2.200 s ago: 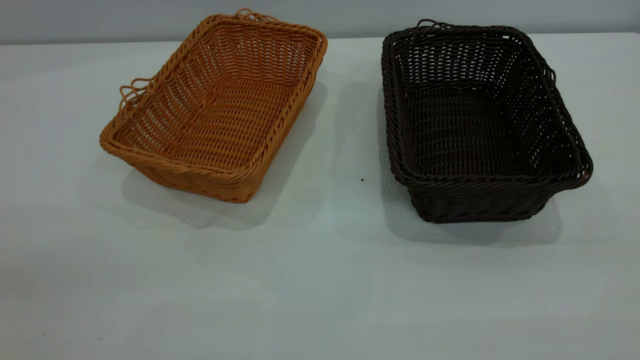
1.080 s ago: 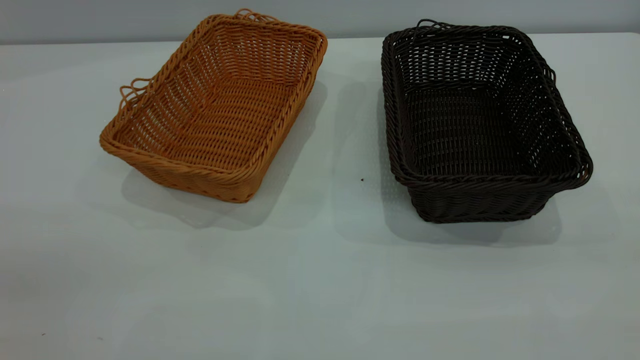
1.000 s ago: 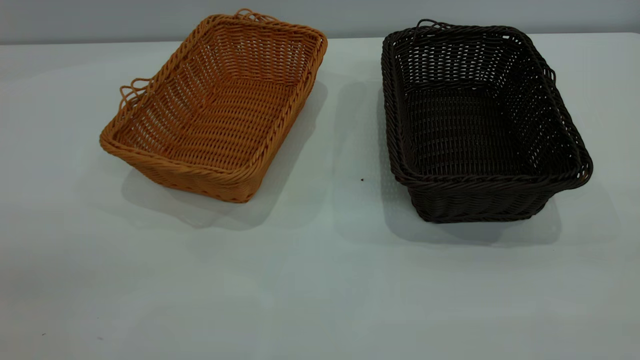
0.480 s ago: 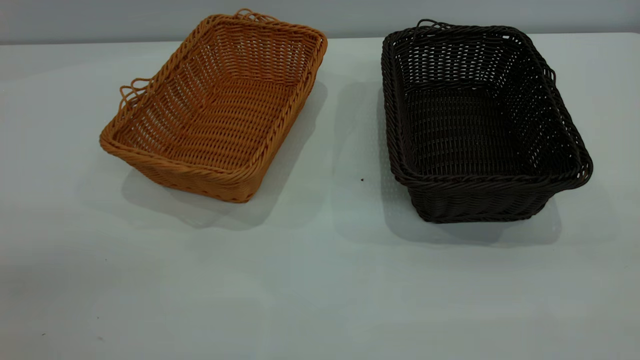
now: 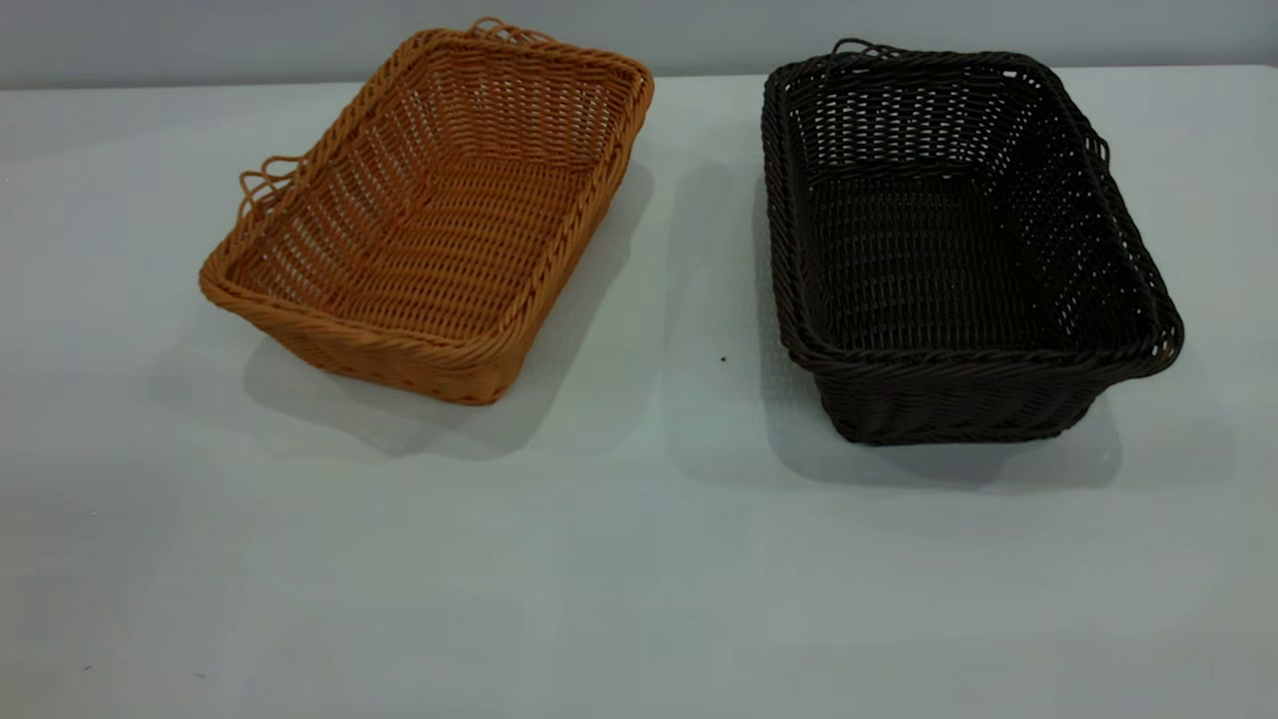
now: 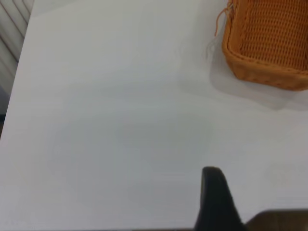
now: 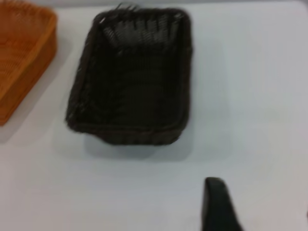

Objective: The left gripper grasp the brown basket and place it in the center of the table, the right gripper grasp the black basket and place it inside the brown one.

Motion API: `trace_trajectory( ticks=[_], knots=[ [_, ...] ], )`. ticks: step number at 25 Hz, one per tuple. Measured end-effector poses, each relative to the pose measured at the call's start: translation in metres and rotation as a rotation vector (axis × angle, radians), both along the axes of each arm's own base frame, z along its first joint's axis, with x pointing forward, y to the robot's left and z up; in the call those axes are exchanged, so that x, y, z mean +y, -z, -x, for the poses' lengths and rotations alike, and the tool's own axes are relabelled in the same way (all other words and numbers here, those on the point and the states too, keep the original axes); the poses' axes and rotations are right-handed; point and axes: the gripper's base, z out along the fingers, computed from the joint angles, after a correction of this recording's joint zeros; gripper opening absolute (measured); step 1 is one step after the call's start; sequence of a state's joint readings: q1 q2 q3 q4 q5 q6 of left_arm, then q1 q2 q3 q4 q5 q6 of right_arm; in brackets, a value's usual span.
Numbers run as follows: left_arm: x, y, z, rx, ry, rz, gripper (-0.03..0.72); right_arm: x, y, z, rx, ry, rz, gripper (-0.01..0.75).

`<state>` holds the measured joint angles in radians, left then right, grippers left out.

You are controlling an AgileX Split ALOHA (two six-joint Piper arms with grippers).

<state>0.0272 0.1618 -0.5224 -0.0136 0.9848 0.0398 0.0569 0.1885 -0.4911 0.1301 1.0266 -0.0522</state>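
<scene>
The brown basket (image 5: 429,215) is orange-tan wicker and stands empty at the back left of the white table (image 5: 639,559). The black basket (image 5: 949,240) stands empty at the back right, a gap apart from it. Neither gripper shows in the exterior view. In the left wrist view my left gripper (image 6: 257,195) hovers over bare table, well short of the brown basket (image 6: 269,43); one black finger (image 6: 214,197) shows. In the right wrist view my right gripper (image 7: 260,202) hangs above the table short of the black basket (image 7: 132,77). Both are open and empty.
A small dark speck (image 5: 723,359) lies on the table between the baskets. The table's front half is bare white surface. A grey wall (image 5: 200,40) runs behind the table. The table's left edge (image 6: 19,82) shows in the left wrist view.
</scene>
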Motion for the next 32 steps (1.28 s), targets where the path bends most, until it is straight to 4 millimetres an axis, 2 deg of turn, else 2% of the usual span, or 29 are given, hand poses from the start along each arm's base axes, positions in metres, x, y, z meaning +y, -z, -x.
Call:
trace_trajectory(
  ticks=[3,7,12,18,22,27,32],
  knots=[
    [0.001,-0.010,-0.033,0.028,0.000,0.000,0.414,0.006,0.001,-0.031,0.087,-0.071,0.010,0.489],
    [0.002,-0.008,-0.081,0.108,0.012,-0.010,0.428,0.019,0.011,-0.074,0.194,-0.154,-0.059,0.575],
    [0.004,0.001,-0.136,0.179,0.020,-0.014,0.486,0.035,0.038,-0.127,0.322,-0.242,-0.190,0.586],
    [0.005,0.005,-0.187,0.234,0.021,-0.012,0.498,0.068,0.089,-0.170,0.527,-0.261,-0.382,0.586],
    [0.004,0.008,-0.207,0.249,0.016,0.015,0.498,0.087,0.127,-0.186,0.712,-0.080,-0.597,0.586],
    [0.002,0.013,-0.217,0.239,0.020,0.041,0.498,0.095,0.171,-0.205,0.872,0.235,-0.865,0.572],
    [0.002,0.018,-0.221,0.251,0.019,0.048,0.498,0.105,0.196,-0.230,0.974,0.335,-0.974,0.560]
  ],
)
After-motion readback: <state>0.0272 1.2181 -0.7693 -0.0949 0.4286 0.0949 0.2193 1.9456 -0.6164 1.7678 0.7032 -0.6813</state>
